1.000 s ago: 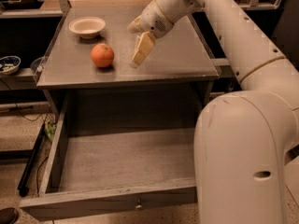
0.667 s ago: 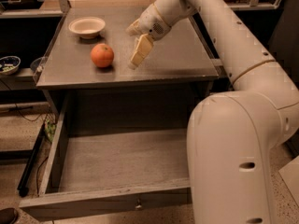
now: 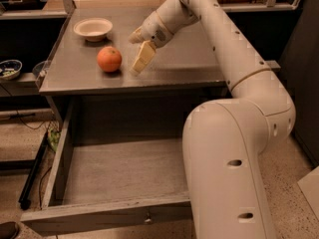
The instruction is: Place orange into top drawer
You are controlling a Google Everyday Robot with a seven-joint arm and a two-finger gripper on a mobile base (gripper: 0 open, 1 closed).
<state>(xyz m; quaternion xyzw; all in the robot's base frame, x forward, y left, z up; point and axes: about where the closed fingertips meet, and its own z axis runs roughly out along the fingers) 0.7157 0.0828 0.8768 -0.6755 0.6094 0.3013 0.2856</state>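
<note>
- My gripper [image 3: 133, 56] hangs just above the tabletop [image 3: 194, 59], right beside the orange [image 3: 109, 59] on its R side and not touching it. The fingers [image 3: 142, 58] are spread apart w/ nothing between them. The longer cream one slants down-left, its tip almost on the surface.
- The orange sits on the tabletop near the front-left edge, upright on its own and free of my grip.
- Behind it, toward the back-left corner, sits a cream bowl [image 3: 92, 28], right way up. All I can see inside is plain cream. It's apart from the orange and from my gripper.
- The top drawer [image 3: 107, 215] is pulled well out below the tabletop's front edge. Its bare grey board floor shows, and the small metal knob [image 3: 147, 216] sits at the centre of the front panel. My lower arm covers the drawer's R side, so I can't tell what's in that corner.
- Off to the L, on a lower shelf, there's a small dark-patterned dish [image 3: 9, 68]. Can't tell what's in it.
- Pose: my arm [image 3: 234, 59] rises from the big rounded joint at the lower R, runs up and back over the table's R edge, then bends at the top and comes fwd-left so the wrist tips the gripper down at the table.
</note>
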